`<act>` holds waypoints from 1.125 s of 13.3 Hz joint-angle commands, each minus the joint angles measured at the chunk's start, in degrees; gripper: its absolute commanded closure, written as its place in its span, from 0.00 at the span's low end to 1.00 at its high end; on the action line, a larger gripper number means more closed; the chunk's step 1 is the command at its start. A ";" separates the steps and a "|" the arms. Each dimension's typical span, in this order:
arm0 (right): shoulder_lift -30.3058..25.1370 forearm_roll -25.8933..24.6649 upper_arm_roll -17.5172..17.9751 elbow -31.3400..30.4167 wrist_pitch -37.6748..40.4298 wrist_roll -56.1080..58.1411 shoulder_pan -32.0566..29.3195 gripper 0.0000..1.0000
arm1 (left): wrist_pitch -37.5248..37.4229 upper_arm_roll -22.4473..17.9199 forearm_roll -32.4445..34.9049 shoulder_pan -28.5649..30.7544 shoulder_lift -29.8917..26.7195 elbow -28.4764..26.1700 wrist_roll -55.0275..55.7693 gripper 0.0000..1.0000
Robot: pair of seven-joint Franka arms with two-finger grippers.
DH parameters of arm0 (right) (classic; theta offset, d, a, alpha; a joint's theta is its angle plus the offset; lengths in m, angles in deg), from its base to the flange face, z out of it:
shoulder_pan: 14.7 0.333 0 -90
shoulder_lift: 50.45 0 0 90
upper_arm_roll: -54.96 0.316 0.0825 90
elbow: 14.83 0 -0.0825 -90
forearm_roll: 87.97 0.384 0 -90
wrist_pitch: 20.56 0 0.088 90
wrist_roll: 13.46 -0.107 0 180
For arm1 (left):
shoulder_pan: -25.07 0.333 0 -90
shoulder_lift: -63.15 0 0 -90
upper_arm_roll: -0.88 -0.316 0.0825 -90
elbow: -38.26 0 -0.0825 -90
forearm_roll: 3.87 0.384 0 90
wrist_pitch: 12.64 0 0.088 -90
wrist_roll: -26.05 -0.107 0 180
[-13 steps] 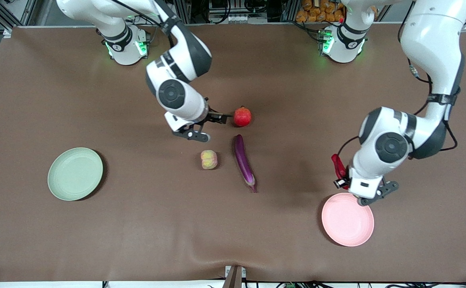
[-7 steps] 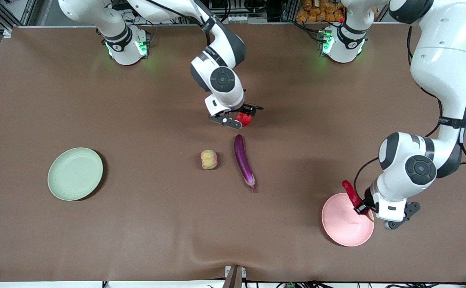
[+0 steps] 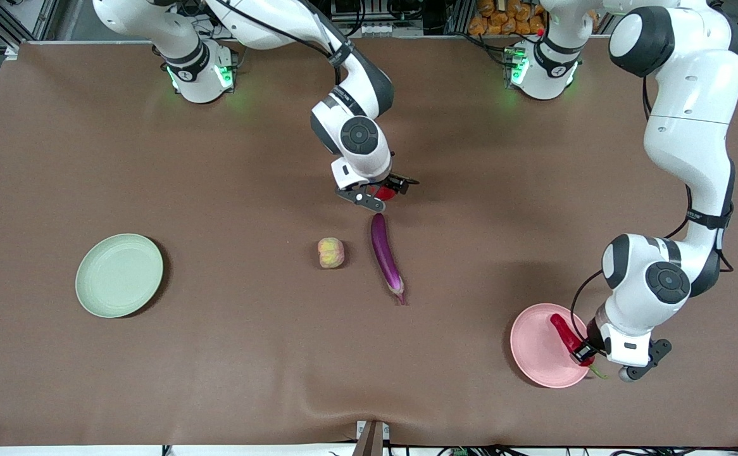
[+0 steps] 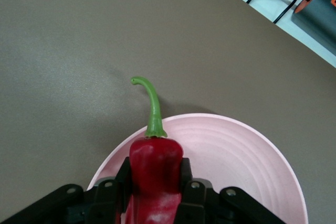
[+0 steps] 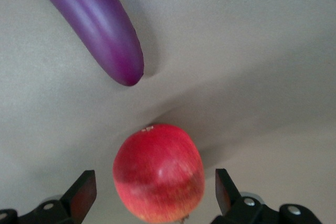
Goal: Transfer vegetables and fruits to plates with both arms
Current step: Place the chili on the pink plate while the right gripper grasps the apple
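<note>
The surface (image 3: 217,380) under me was covered with a matte brown cloth, slightly rippled near the front camera's edge. Light fell evenly, with soft shadows. Along the edge by my bases I noted aluminium framing (image 3: 2,22), dark cabling (image 3: 369,12) and a heap of orange objects (image 3: 508,19). A pale floor strip (image 4: 262,9) showed past one corner.
</note>
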 commanded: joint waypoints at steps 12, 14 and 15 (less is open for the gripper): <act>1.05 -0.72 -1.66 0.98 0.40 -3.36 1.60 0.27 | -9.60 6.96 -0.48 -9.78 -3.62 1.29 20.80 0.00; -2.29 -0.72 -5.26 1.51 6.27 -3.45 1.59 0.27 | -9.43 6.44 -0.30 -15.67 -3.00 1.38 25.32 0.00; -4.22 -0.72 -7.01 1.60 8.65 -2.84 1.51 0.27 | -9.42 6.44 -0.30 -17.44 -2.56 1.29 25.59 0.00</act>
